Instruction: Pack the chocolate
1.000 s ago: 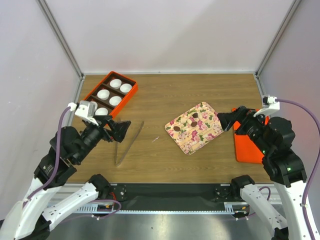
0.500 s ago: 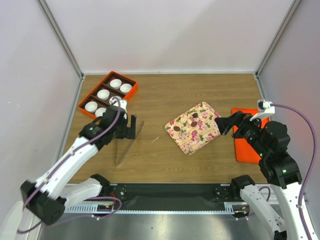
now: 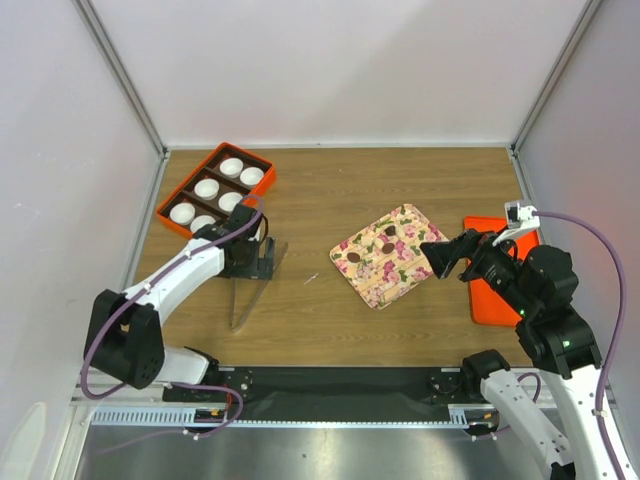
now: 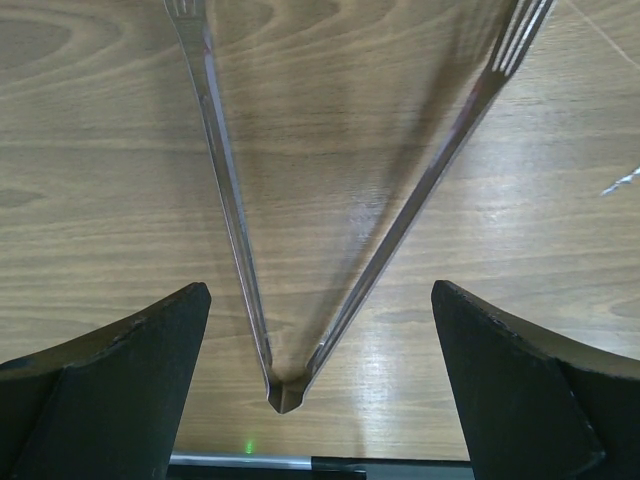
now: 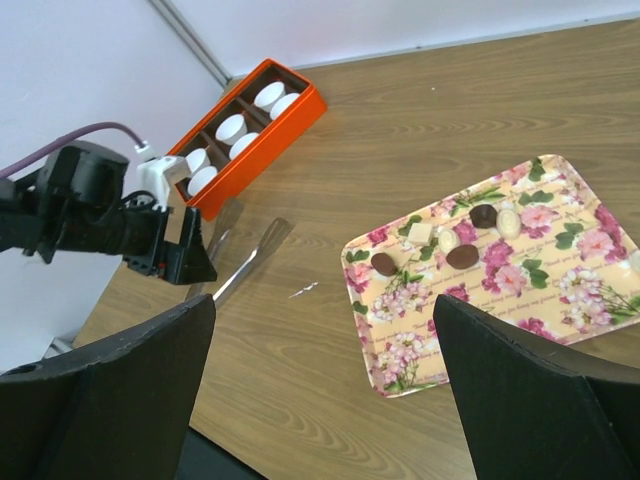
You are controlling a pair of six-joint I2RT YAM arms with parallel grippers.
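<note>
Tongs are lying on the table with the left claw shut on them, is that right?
Not quite. The tongs do lie on the table, but the left claw is open, not shut. It is spread wide to either side of their hinge end without gripping them. The left wrist view shows it.

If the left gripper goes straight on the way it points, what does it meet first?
The metal tongs, near their hinged end, which lies between the fingers of the open left gripper on the wooden table. Height above them is hard to judge.
</note>
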